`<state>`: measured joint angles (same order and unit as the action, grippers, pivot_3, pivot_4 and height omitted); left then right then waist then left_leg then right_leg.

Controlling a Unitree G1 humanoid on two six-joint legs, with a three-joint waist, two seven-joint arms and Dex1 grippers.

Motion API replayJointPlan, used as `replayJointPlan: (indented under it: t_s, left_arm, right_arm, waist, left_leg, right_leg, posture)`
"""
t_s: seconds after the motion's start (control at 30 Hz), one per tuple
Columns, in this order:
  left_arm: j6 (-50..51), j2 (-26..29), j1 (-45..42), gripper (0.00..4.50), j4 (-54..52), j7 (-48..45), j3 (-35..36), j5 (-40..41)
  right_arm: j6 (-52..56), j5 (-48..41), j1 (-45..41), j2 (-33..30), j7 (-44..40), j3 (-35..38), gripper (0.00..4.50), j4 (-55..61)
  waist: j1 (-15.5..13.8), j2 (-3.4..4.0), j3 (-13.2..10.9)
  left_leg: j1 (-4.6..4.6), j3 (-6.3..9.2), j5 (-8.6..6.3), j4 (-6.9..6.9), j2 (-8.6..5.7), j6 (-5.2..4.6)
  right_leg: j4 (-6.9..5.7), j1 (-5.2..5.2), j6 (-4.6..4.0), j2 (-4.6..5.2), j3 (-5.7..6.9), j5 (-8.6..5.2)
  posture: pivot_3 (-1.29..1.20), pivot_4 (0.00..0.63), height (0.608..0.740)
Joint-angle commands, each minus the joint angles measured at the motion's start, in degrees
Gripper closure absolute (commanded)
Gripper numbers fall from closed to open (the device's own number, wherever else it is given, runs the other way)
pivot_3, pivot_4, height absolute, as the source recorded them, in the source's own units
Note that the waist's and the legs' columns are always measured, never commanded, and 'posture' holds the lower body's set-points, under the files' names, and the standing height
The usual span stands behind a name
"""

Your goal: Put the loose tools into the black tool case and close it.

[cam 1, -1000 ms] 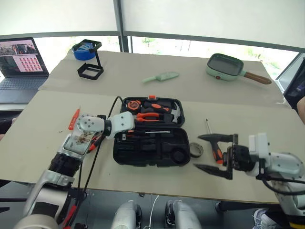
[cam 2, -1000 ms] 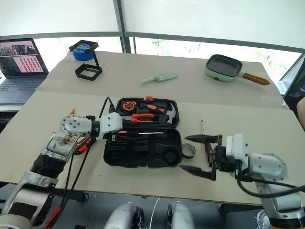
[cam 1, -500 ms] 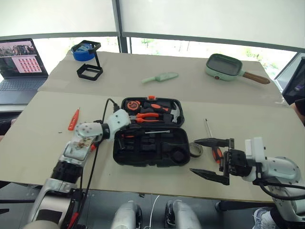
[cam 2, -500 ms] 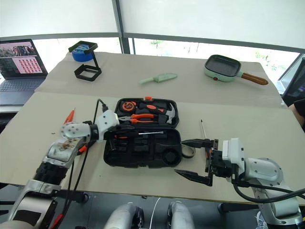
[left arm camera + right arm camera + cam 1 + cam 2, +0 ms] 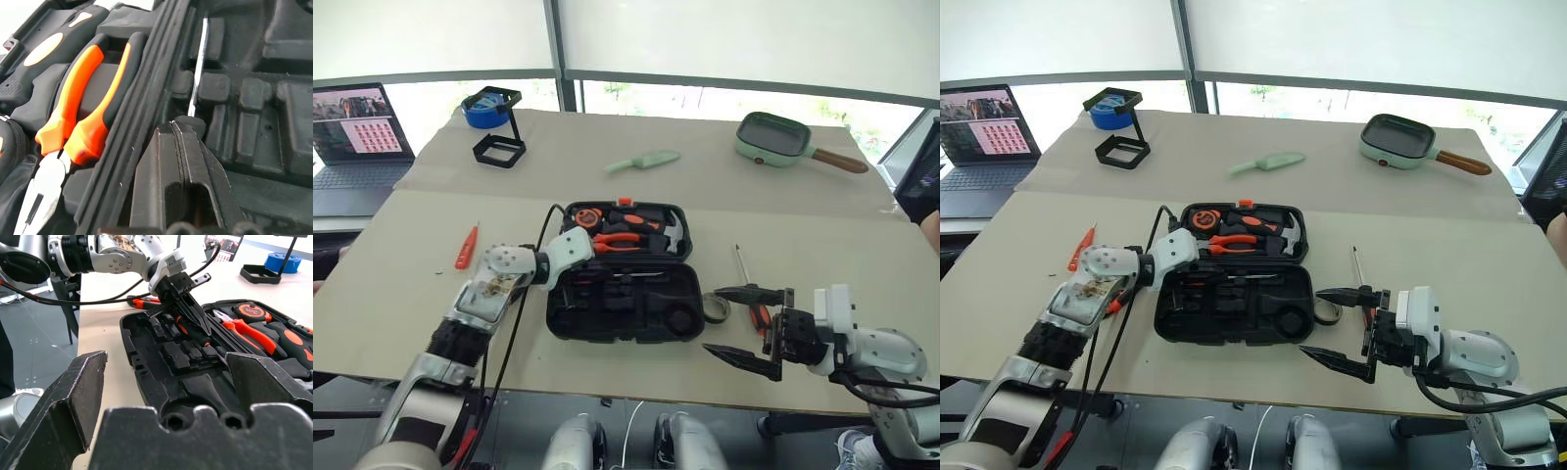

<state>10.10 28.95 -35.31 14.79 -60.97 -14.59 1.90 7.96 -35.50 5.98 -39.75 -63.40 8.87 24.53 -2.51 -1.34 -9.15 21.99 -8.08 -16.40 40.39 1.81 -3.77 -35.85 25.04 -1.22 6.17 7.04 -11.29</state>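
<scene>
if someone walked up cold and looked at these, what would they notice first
Most likely the black tool case lying open in the middle of the table, with orange-handled pliers bright in its far half. Next, the left hand, its fingers shut, reaching into the case's near half by a screwdriver in its slot. Then the right hand, wide open, to the right of the case near the dark tape roll.

black tool case (image 5: 636, 308), orange-handled pliers (image 5: 619, 238)
</scene>
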Motion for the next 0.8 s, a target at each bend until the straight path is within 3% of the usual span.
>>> replayJointPlan:
  t_s: [0.03,0.2,0.23,0.27,0.37,0.6,0.63,0.8]
  left_arm:
    - [-1.9,-0.7,1.7,4.46,0.9,-1.2,0.6,1.9]
    - [-6.8,1.3,5.5,4.46,-2.5,-7.1,10.0,12.8]
    - [-8.5,2.2,6.7,3.95,-2.9,-9.0,11.5,14.5]
    - [-9.6,3.5,8.0,3.83,-3.3,-10.4,13.6,16.2]
    - [-11.2,7.4,11.8,2.71,-4.3,-13.3,17.9,19.4]
    - [-15.0,13.6,22.8,0.26,-2.0,-18.3,24.7,22.3]
    - [-16.6,14.1,24.9,0.09,-1.5,-19.6,25.4,22.4]
    - [-18.1,12.9,28.0,0.09,-0.4,-22.3,29.1,27.3]
  right_arm:
    - [-0.9,-0.4,1.0,0.6,1.4,2.0,0.0,1.3]
    - [-2.5,-1.4,5.0,3.0,4.4,7.9,0.0,1.1]
    - [-3.2,-1.3,6.8,3.5,4.6,9.8,0.0,1.0]
    - [-4.3,-1.0,9.8,4.1,4.6,12.6,0.0,0.7]
    - [-7.8,0.9,17.2,6.3,5.1,19.0,0.0,-1.2]
    - [-11.8,5.8,29.7,12.2,10.4,25.9,0.0,-4.8]
    - [-9.8,5.3,30.7,13.4,13.1,26.4,0.0,-4.2]
    - [2.1,5.4,31.3,13.1,23.6,24.1,0.0,3.6]
  waist:
    - [-0.1,0.0,0.0]
    - [0.4,-0.01,0.0]
    - [0.4,-0.02,0.0]
    - [0.4,-0.03,0.0]
    - [0.4,-0.01,0.0]
    - [0.4,0.2,0.0]
    - [0.5,0.22,0.0]
    - [1.0,0.29,0.0]
  left_leg:
    - [0.01,0.0,0.0,0.01,0.0,0.0]
    - [0.13,0.01,0.08,0.02,0.01,0.15]
    - [0.15,0.0,0.22,0.02,0.01,0.38]
    - [0.18,0.01,0.23,0.02,0.02,0.4]
    - [0.17,0.02,0.2,0.01,0.05,0.46]
    - [0.02,0.0,-0.19,0.0,0.08,0.16]
    - [0.01,0.0,-0.22,-0.02,0.1,0.21]
    - [0.06,0.01,-0.33,-0.15,0.16,0.64]
  right_leg:
    - [0.0,0.0,0.0,0.01,0.0,0.0]
    - [0.0,0.1,0.0,0.04,-0.02,0.01]
    - [0.0,0.14,0.0,0.04,-0.02,0.01]
    - [0.0,0.16,0.0,0.03,-0.01,0.01]
    - [0.0,0.17,-0.01,0.04,-0.01,-0.01]
    - [0.02,0.12,0.05,0.29,-0.09,-0.05]
    - [0.04,0.14,0.04,0.29,-0.1,-0.05]
    - [0.03,0.29,-0.05,0.35,-0.19,-0.1]
  posture:
    - [0.0,0.15,0.74]
    - [0.0,0.15,0.74]
    - [0.0,0.15,0.74]
    - [0.0,0.15,0.74]
    - [0.0,0.15,0.74]
    - [0.0,0.15,0.74]
    - [0.0,0.15,0.74]
    - [0.0,0.15,0.74]
